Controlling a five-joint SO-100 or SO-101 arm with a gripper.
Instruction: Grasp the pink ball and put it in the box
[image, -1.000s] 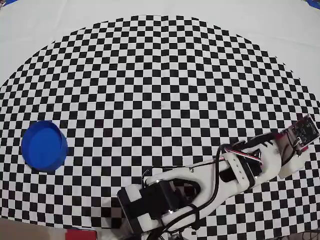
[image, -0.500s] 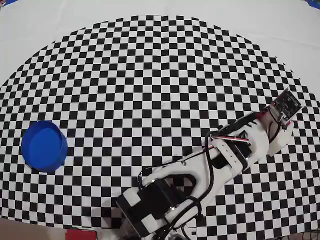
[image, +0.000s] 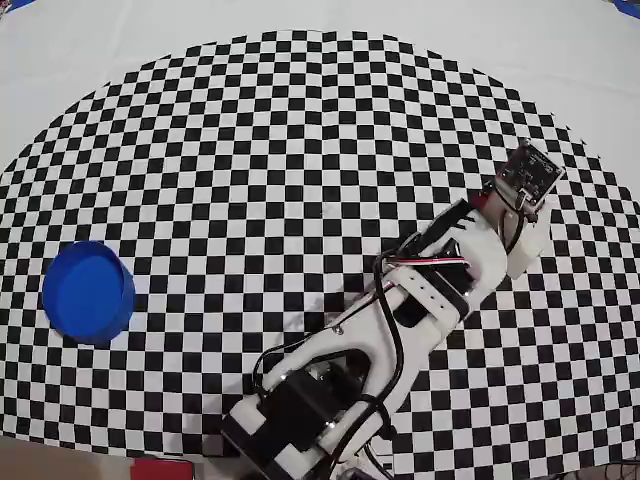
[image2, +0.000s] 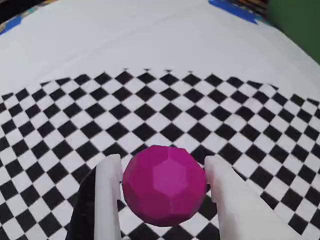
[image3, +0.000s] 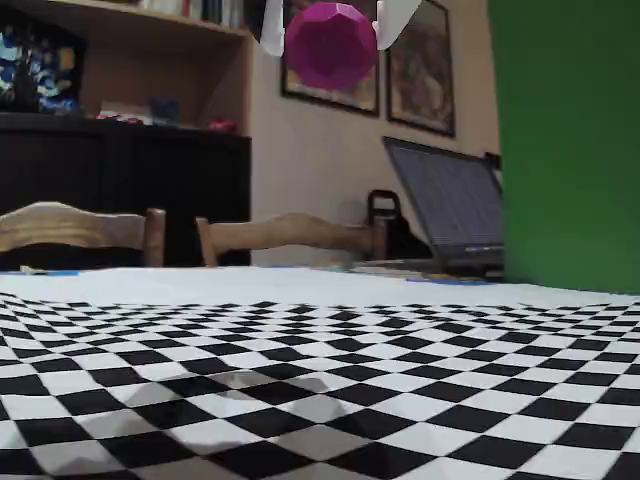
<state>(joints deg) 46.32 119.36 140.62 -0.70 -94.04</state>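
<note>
The pink ball (image2: 164, 185) sits between my two white fingers (image2: 107, 190), which press on its sides. In the fixed view the pink ball (image3: 330, 45) hangs high above the checkered mat, held by my gripper (image3: 330, 20). My gripper (image2: 162, 172) is shut on it. In the overhead view the arm (image: 430, 290) reaches to the right part of the mat and its wrist covers the ball. The box (image: 88, 292), a round blue container, stands at the mat's left side, far from the gripper.
A checkered mat (image: 300, 150) covers a white cloth. A red object (image: 160, 468) shows at the bottom edge of the overhead view. Beyond the table the fixed view shows a laptop (image3: 440, 210), chair backs (image3: 290, 235) and a green wall (image3: 570, 140).
In the overhead view the arm has swung from the right edge up and slightly leftward, carrying the gripper with it. The box has not moved.
</note>
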